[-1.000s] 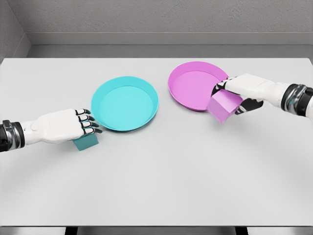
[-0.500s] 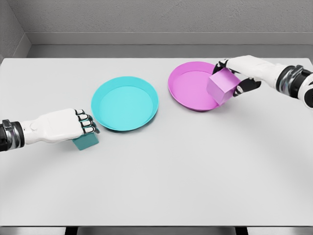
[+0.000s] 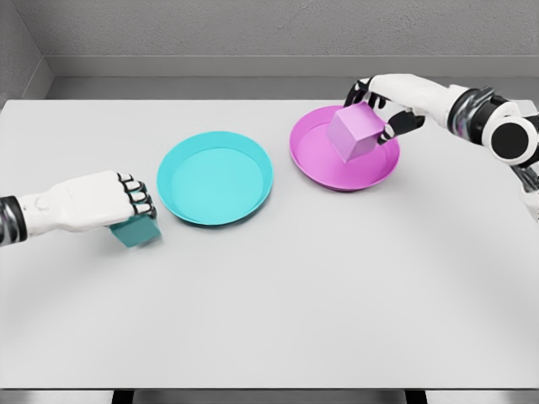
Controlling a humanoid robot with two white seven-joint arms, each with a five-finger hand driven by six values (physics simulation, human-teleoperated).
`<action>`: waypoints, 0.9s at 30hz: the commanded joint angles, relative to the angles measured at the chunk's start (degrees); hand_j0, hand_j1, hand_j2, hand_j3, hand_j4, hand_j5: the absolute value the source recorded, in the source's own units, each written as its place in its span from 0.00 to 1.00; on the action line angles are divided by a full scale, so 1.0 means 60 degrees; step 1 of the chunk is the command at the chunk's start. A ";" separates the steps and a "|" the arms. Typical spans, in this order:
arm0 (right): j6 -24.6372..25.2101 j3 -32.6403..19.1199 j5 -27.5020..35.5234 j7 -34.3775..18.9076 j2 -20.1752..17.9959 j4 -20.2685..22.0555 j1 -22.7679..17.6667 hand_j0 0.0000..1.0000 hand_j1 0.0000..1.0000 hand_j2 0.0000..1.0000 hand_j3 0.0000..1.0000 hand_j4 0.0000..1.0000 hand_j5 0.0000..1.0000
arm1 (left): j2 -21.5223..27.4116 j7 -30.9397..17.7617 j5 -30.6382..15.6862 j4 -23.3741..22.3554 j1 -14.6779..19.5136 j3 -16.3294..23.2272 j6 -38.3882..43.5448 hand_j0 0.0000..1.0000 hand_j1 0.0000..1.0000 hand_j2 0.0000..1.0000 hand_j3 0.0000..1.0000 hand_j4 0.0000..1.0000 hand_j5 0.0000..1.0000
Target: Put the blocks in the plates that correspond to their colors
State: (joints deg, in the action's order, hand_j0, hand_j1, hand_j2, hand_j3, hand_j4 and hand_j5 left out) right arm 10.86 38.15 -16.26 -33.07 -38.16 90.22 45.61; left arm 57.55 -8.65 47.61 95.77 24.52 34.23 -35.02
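A wide light grey table (image 3: 278, 311) fills most of the view, its far edge meeting a grey wall and its near edge running along the bottom; the whole near half of its surface is bare, as is the stretch between the two plates and the far left corner. The teal plate (image 3: 216, 178) sits left of centre, round, shallow, with a raised rim and a flat floor of the same bright turquoise, and nothing lies in it. The pink plate (image 3: 316, 156) sits to its right and slightly farther away, the same shape in magenta, the two rims well apart. The right hand (image 3: 389, 103) reaches in from the right over the far side of the pink plate, its fingers clamped around the pink block (image 3: 357, 133), a lilac cube tilted on one corner and held above the plate's floor, inside the rim's outline. The left hand (image 3: 94, 202) comes in from the left edge, its fingers curled down over the teal block (image 3: 135, 231), a darker teal cube that shows tilted below the knuckles, just left of the teal plate's near rim and outside it; whether it touches the table I cannot tell. No writing, label or brand shows on the plates, blocks or arms.
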 commanded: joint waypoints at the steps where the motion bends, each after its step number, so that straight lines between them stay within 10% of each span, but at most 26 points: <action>1: 0.0035 0.0087 0.0000 0.0004 0.0177 -0.0359 0.0000 0.53 0.53 0.53 0.53 0.53 0.53 | 0.0033 0.0006 -0.0274 -0.0010 0.0000 -0.0109 0.0004 0.43 0.43 0.43 0.43 0.43 0.43; 10: 0.0314 0.0131 -0.0015 0.0033 0.0324 -0.0637 0.0117 0.60 0.60 0.60 0.60 0.60 0.60 | -0.0113 0.0020 -0.1021 -0.0083 0.0410 -0.0520 0.0004 0.24 0.24 0.24 0.24 0.24 0.24; 11: 0.0328 0.0131 0.0000 0.0077 0.0324 -0.0637 0.0147 0.95 0.95 0.95 0.95 0.95 0.95 | -0.0157 0.0020 -0.1021 -0.0097 0.0513 -0.0519 0.0004 0.24 0.24 0.24 0.24 0.24 0.24; 12: 0.0343 0.0131 -0.0015 0.0107 0.0339 -0.0637 0.0147 1.00 1.00 1.00 1.00 1.00 1.00 | -0.0245 0.0035 -0.1021 -0.0112 0.0600 -0.0519 0.0004 0.25 0.25 0.25 0.25 0.25 0.25; 27: -0.0315 -0.0337 -0.0029 0.0077 -0.0555 0.0329 0.0015 1.00 1.00 1.00 1.00 1.00 1.00 | -0.2310 -0.0009 -0.0787 -0.1225 0.1728 0.0037 0.0004 0.26 0.26 0.26 0.26 0.26 0.26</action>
State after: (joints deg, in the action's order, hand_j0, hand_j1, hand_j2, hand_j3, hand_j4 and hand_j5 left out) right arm 10.83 37.36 -16.42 -32.67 -39.19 90.17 45.35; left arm 45.03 -8.76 43.05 89.97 35.16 34.19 -35.02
